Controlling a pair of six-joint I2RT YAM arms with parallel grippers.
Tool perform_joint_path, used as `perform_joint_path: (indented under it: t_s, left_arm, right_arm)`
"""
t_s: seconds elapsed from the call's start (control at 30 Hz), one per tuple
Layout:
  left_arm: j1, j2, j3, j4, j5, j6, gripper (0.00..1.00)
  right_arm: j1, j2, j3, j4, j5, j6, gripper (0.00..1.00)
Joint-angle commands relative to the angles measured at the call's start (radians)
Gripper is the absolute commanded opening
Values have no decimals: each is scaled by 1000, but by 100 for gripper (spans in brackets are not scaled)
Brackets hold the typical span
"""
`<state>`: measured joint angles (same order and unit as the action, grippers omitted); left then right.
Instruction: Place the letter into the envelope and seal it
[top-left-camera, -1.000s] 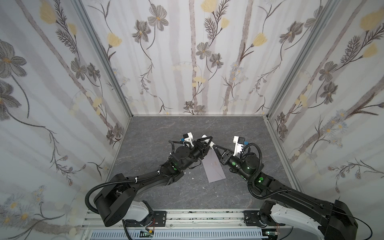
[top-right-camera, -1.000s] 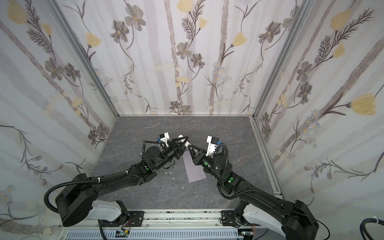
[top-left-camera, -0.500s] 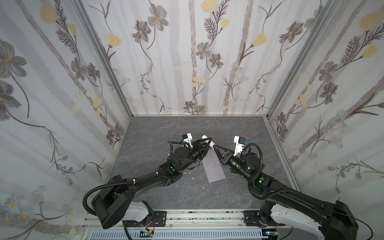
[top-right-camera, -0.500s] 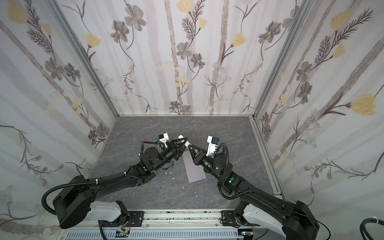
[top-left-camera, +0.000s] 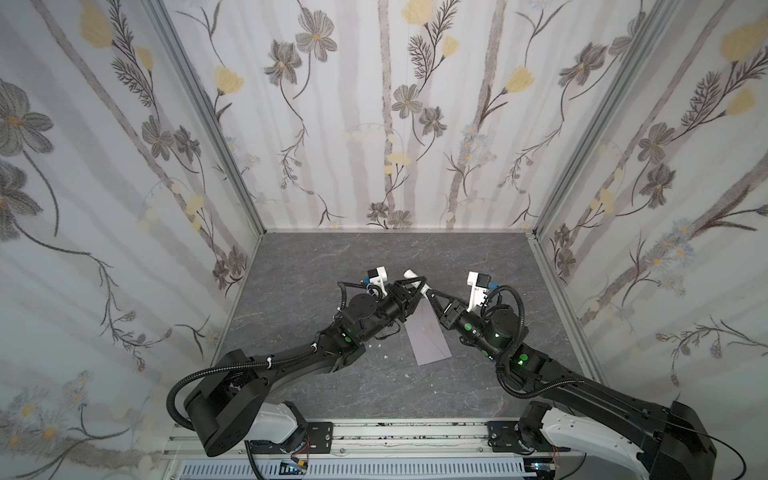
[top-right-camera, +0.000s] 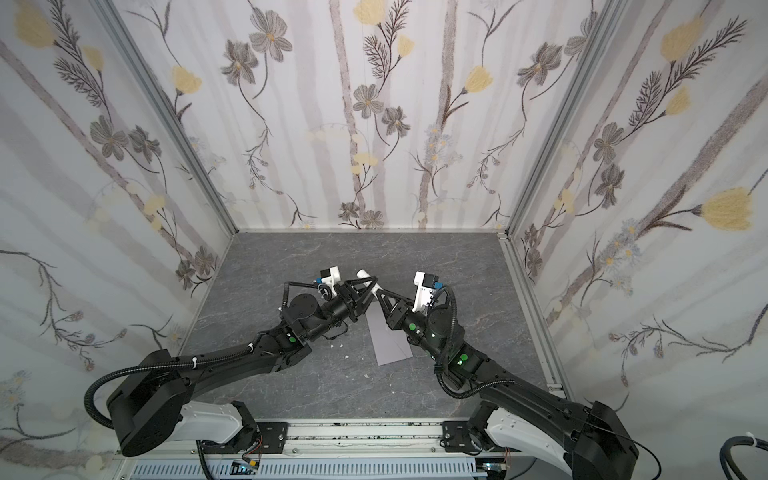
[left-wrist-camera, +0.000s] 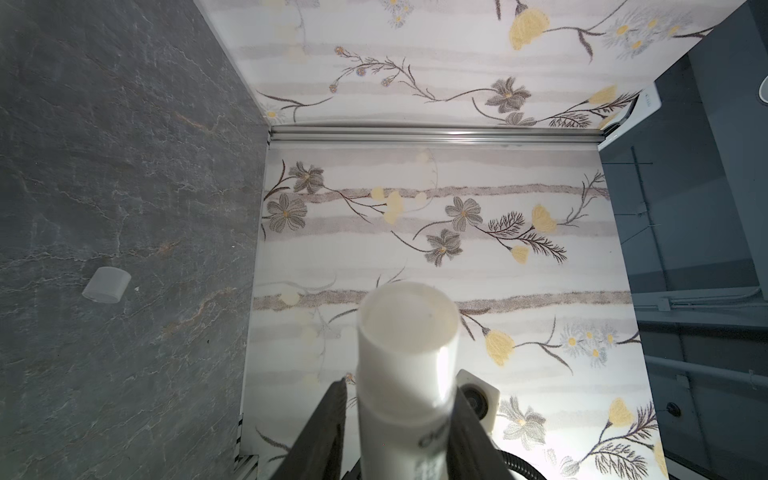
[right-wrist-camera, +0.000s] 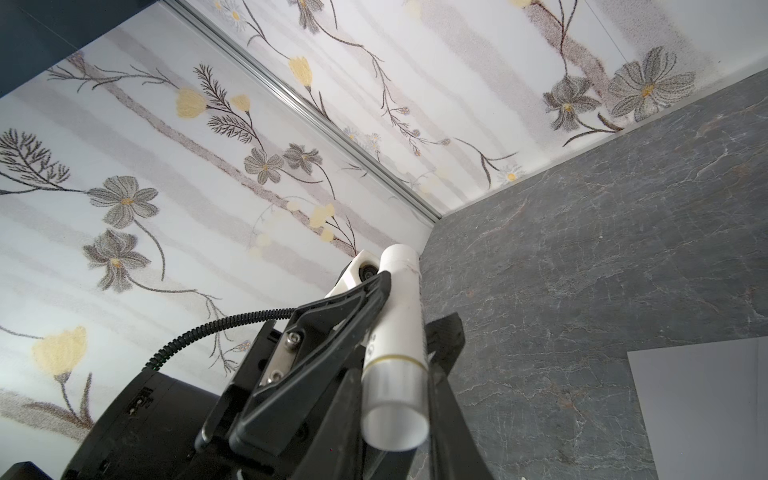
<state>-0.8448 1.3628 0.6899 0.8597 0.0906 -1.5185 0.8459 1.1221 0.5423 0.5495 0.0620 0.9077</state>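
The left pincer (top-left-camera: 417, 285) was extended from the left to the middle of the surface (top-left-camera: 299, 270) and held clear of it. Its fingers (left-wrist-camera: 328, 428) were set on either side of a white tube (top-left-camera: 409, 274), just behind the tube's open end. In the left wrist view a thin gap was visible beside one finger, so it could not be told whether the tube was pinched or only straddled. A translucent cap (left-wrist-camera: 106, 284) was laid on its side on the bare surface, apart from the tube.

The envelope (top-left-camera: 428, 338) was laid flat on the surface between the two arms. Its far end was hidden beneath the pincers. Small white scraps (top-left-camera: 385, 356) were scattered near its left edge.

The right pincer (top-left-camera: 428, 295) was pinched on the tube's banded base end and was met tip to tip by the left pincer. The tube was thus held tilted above the envelope's far end.
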Motion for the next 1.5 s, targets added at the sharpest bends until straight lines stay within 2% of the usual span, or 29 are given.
perform_joint_path:
  t_s: [0.0,0.8,1.1,1.27,1.37,1.47]
  left_arm:
    - [0,1,8,27,11,2,38]
    - [0,10,13,27,32,1,36]
    - [0,15,17,27,37,1,32]
    - [0,19,22,27,43,0,33]
    - [0,24,26,27,47,1,37]
    - [0,22,24,26,46,0,34]
  right_arm:
    - [1,5,10,32,13,2,16]
    - [0,2,13,27,21,2,16]
    - [-1,2,14,23,19,2,16]
    - [0,4,14,25,21,2,16]
    - [-1,2,14,23,21,2,16]
    - [1,1,14,23,22,2,16]
